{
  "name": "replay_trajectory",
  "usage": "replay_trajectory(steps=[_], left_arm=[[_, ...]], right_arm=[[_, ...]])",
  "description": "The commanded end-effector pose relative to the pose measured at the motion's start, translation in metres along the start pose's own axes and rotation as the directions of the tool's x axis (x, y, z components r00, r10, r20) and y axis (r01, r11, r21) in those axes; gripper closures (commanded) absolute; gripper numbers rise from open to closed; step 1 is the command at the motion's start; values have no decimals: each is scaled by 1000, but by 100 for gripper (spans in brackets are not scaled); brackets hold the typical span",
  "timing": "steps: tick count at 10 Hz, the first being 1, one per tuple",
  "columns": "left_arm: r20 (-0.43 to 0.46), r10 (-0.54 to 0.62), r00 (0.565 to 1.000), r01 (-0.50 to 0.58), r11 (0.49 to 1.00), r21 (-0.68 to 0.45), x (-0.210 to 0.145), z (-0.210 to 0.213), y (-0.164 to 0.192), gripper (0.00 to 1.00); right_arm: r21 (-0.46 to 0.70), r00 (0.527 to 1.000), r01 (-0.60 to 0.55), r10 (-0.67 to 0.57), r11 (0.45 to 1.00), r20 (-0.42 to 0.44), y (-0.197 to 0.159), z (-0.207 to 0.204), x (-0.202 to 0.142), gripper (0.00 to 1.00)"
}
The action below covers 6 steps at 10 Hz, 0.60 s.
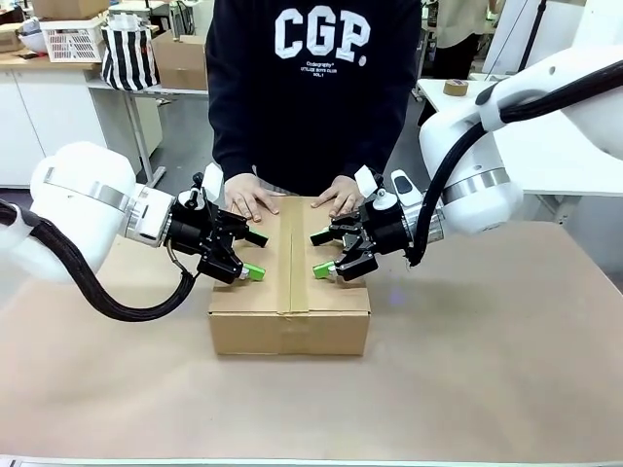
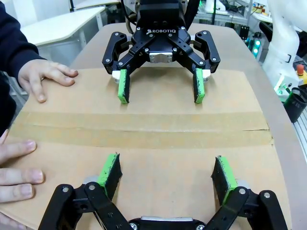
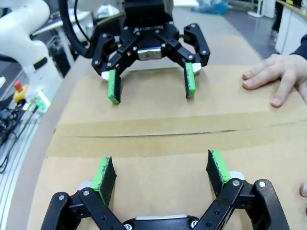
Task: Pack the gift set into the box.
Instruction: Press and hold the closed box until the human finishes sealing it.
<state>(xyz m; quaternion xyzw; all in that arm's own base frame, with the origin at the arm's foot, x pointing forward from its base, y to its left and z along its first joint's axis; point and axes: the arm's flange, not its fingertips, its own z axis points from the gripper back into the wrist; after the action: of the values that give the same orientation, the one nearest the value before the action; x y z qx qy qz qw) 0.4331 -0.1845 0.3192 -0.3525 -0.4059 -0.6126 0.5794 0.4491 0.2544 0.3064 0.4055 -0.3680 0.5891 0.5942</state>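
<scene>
The box is seen closed at the middle of the tabletop, with its far side reaching toward the far edge where a person stands. The flaps are shut, and a tape strip runs along the centre seam from the near side to the far side.

The left gripper is held over the left half of the box top with its jaws spread wide and nothing between the green pads. The right gripper is held over the right half, also spread wide and empty. The two face each other across the tape strip, close together but apart.

In the left wrist view, the left gripper is seen low over the cardboard and the right gripper opposite it. In the right wrist view, the right gripper and the left gripper are seen the same way. Whether the pads touch the cardboard cannot be told.

One hand is laid flat on the far-left corner of the box top, and the other hand on the far-right corner.
</scene>
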Motion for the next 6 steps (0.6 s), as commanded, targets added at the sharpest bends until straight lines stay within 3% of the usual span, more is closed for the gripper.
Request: replay_trajectory(steps=[1,6], left_arm=[[-3,-5,1000,5,1000,4,-2,1,-1,0],[-3,-5,1000,5,1000,4,-2,1,-1,0]], right_arm=[[-5,1000,-4,4,1000,-5,2,-1,-4,0],[-5,1000,-4,4,1000,-5,2,-1,-4,0]])
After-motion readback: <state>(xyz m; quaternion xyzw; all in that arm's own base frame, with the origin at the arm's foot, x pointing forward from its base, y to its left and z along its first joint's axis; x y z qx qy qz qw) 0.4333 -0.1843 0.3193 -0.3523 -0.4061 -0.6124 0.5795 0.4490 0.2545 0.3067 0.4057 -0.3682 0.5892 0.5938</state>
